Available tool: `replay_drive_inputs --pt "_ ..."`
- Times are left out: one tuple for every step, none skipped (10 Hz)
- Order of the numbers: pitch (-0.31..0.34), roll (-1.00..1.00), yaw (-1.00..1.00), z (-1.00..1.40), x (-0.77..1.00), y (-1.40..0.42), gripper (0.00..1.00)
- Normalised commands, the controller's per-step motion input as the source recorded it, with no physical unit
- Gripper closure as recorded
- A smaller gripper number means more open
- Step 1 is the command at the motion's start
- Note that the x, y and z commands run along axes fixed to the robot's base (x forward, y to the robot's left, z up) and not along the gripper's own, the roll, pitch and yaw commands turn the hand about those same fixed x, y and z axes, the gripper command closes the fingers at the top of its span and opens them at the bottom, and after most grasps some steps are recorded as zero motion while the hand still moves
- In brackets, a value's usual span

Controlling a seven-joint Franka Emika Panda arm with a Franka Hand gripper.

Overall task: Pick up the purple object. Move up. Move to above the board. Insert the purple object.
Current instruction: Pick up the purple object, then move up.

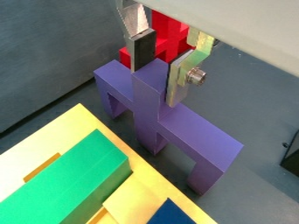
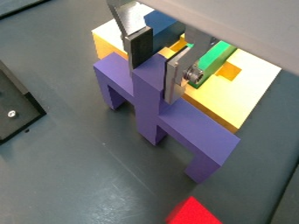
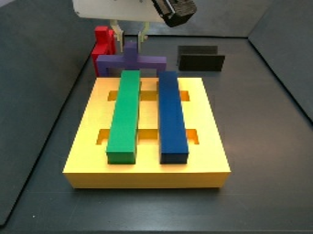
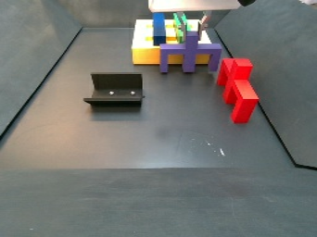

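The purple object (image 1: pixel 176 131) stands on its prongs on the dark floor, right beside the far end of the yellow board (image 3: pixel 86 137). It shows in both wrist views (image 2: pixel 152 109) and both side views (image 4: pixel 190 56). My gripper (image 1: pixel 158 77) comes down from above, with its flat silver fingers pressed on either side of the object's upright middle bar; it also shows in a wrist view (image 2: pixel 156 74) and in a side view (image 3: pixel 132 41). The board carries a green bar (image 3: pixel 124 114) and a dark-blue bar (image 3: pixel 171 114) in its slots.
A red block (image 4: pixel 235 83) stands on the floor next to the purple object, away from the board. The dark fixture (image 4: pixel 114 91) stands on the floor apart from them. Dark walls enclose the floor.
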Motion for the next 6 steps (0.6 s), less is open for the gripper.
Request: replay_drive_inputs --pt "0.000 0.00 0.00 0.00 0.00 0.00 1.00" --pt "0.000 0.00 0.00 0.00 0.00 0.00 1.00" --pt "0.000 0.00 0.00 0.00 0.00 0.00 1.00" --pt "0.000 0.00 0.00 0.00 0.00 0.00 1.00" --pt "0.000 0.00 0.00 0.00 0.00 0.00 1.00" --pt "0.000 0.00 0.00 0.83 0.00 0.00 1.00"
